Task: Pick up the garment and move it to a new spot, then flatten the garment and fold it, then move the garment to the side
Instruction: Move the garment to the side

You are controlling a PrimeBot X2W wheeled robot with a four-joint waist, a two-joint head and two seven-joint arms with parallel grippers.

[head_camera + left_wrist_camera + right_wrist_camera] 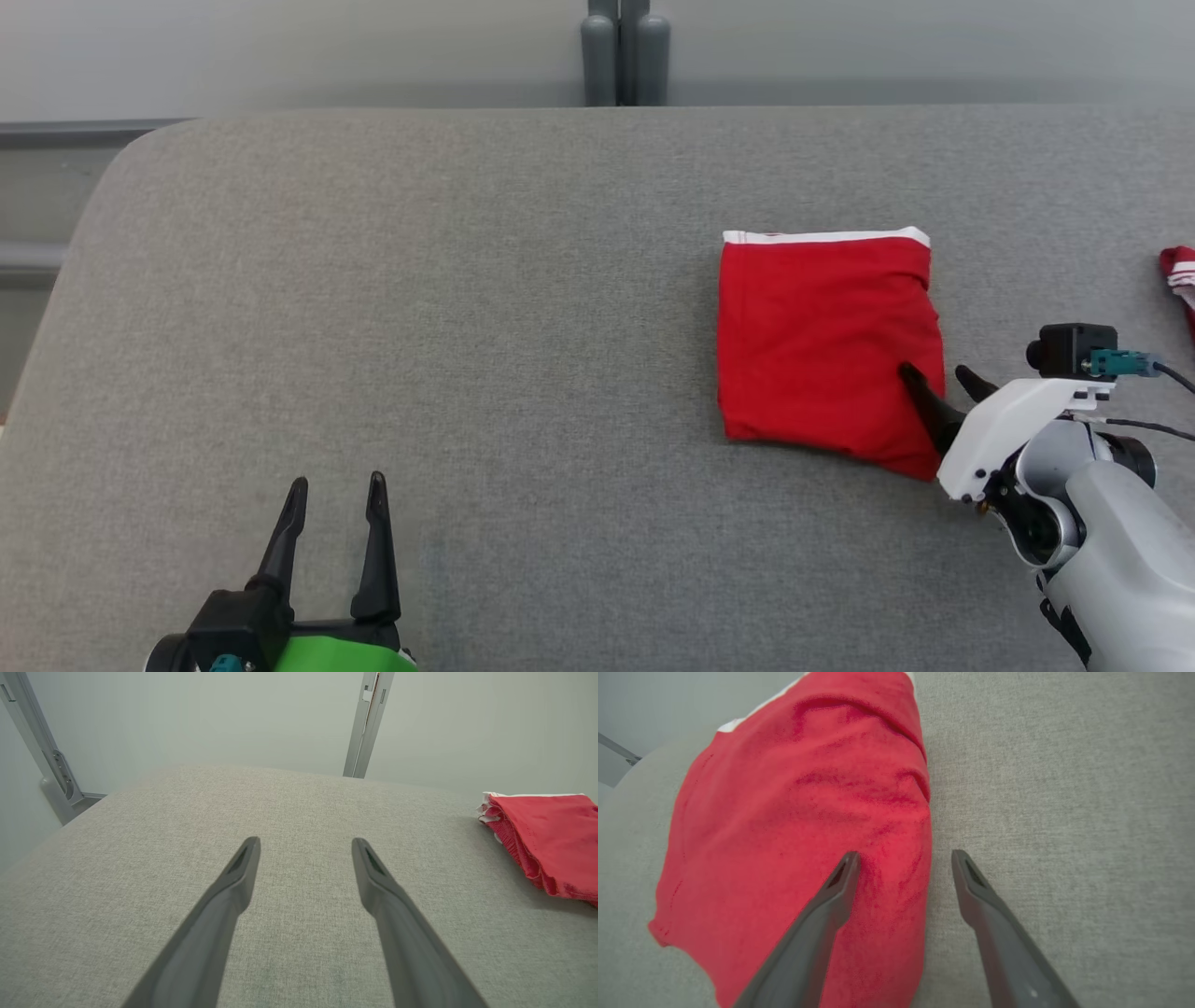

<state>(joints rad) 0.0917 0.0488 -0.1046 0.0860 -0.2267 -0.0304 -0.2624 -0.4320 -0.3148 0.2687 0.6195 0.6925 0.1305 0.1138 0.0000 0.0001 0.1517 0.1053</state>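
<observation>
The garment (826,341) is a red cloth with a white band along its far edge, folded into a rough rectangle on the grey table (467,308), right of centre. My right gripper (938,376) is open at its near right corner, one finger over the red cloth and the other over bare table beside its right edge; in the right wrist view the gripper (905,856) straddles that edge of the garment (798,826). My left gripper (336,490) is open near the table's front left, far from the garment (549,835), with nothing between its fingers (243,858).
Another piece of red cloth with white stripes (1181,275) lies at the right edge of the head view. A grey post (624,51) stands behind the table's far edge. The table's rounded far left corner (140,149) drops off toward the floor.
</observation>
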